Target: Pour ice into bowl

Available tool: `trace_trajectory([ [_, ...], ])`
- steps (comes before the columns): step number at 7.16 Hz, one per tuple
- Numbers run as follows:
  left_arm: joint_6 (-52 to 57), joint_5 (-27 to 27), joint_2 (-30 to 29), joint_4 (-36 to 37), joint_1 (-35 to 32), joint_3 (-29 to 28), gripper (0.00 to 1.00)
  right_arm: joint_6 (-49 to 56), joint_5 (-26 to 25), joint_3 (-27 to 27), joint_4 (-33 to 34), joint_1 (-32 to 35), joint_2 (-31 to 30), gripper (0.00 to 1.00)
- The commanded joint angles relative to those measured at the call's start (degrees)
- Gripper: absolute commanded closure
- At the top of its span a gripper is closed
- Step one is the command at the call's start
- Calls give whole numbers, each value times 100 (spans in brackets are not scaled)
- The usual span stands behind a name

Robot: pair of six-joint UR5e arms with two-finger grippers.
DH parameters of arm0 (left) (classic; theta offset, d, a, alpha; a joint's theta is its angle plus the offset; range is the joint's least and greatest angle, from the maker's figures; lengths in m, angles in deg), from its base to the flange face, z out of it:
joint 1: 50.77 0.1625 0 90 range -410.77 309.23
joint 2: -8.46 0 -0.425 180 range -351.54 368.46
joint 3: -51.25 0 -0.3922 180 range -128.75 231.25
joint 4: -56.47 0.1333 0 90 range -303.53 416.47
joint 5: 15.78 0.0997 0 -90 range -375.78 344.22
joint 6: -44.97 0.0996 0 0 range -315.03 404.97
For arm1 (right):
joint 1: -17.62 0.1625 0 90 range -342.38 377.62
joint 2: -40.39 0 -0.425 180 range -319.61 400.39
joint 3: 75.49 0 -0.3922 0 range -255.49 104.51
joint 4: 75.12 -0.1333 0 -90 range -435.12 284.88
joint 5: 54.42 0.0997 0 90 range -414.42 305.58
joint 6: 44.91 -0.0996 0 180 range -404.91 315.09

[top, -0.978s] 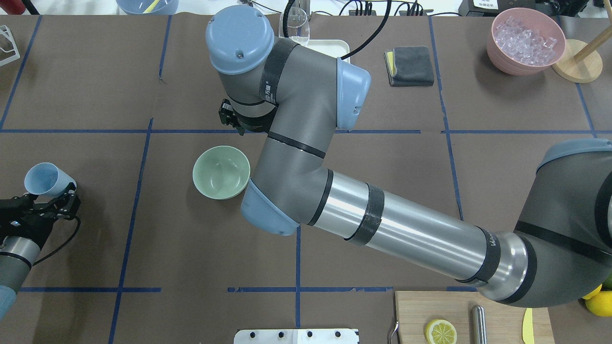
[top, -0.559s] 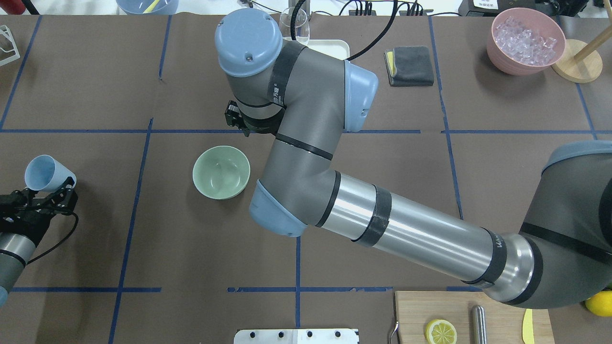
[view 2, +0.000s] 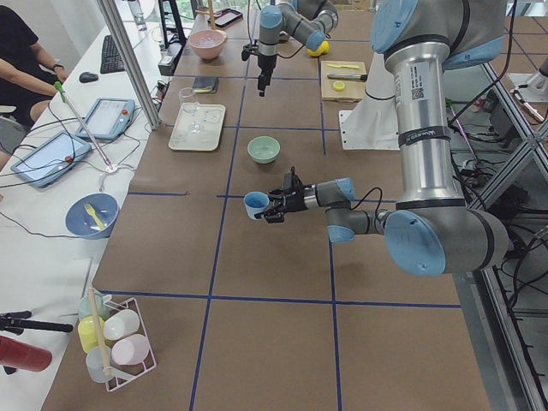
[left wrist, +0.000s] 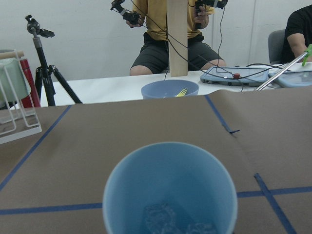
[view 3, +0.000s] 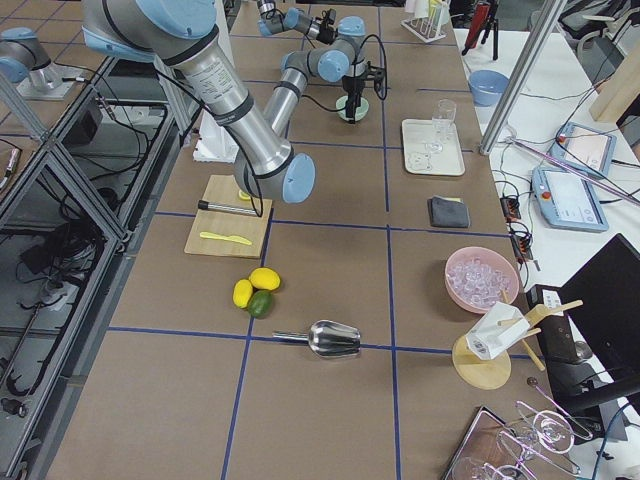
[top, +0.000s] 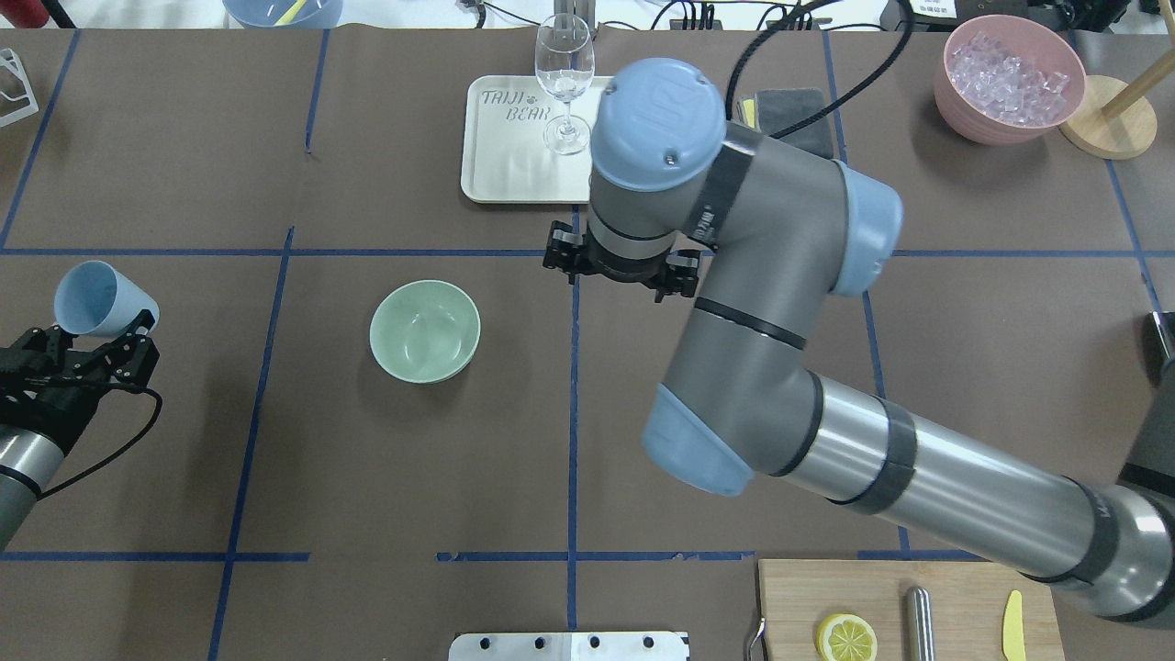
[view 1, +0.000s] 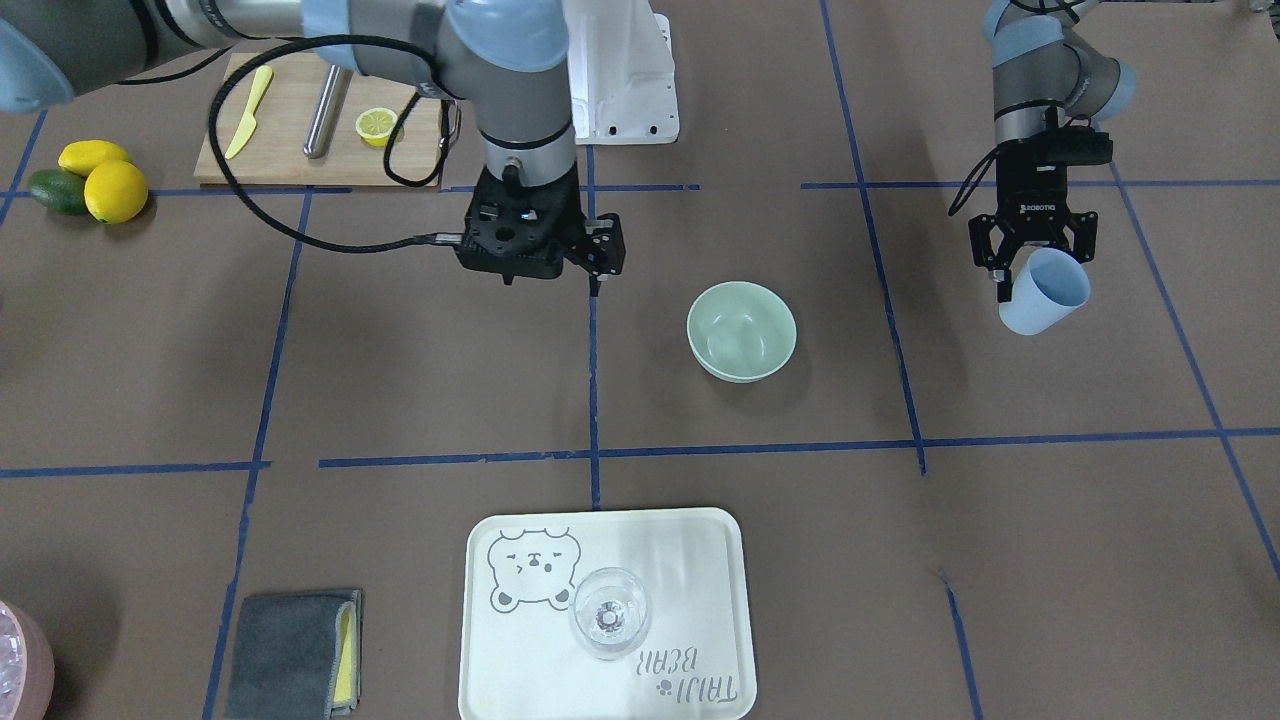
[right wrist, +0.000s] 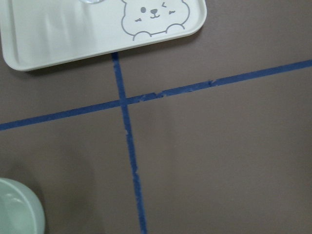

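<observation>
The right arm has swung off toward 3 o'clock in the overhead view, uncovering the tray and glass it hid, and the cup has drifted a little toward 12.

Nearest the robot, the left gripper [top: 99, 330] is clamped on the light blue cup [top: 96, 298], which leans well over to one side. The wrist view looks into it at a slant, and a few cubes of ice [left wrist: 170, 219] lie at the bottom. The cup hangs at 9 o'clock from the bowl [top: 424, 330], well apart from it, so nothing has been poured. I can make out no cubes in the bowl.

The right gripper [view 1: 597, 262] hovers above the table at about 2 o'clock from the bowl. It seems to carry nothing, and its jaws stand wide open.

Farther out at 1 o'clock is the tray [top: 500, 156] with the glass [top: 565, 83]. The pink tub [top: 964, 106] of spare ice is farthest, toward 2 o'clock.

The main risk is probably the crossing. If the cup tips further before it is over the rim, wet cubes would slide out onto the paper. A pour from too high could bounce them out of the shallow bowl or nudge it. The smooth cup might also twist in the jaws as it is tilted.
</observation>
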Motion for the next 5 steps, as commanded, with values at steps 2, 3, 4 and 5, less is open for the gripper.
trace_trajectory([
  [2,676,-33,-804,69,13,112,100,796,23,-1143,-68,191,-1302,0],
  [3,842,-41,-1060,87,39,129,100,1042,40,-1311,-68,322,-1584,0],
  [4,1192,-42,-1167,113,39,94,100,1236,180,-1321,-68,454,-1744,0],
  [5,1439,-33,-1299,113,39,137,100,1499,216,-1330,-77,542,-1954,0],
])
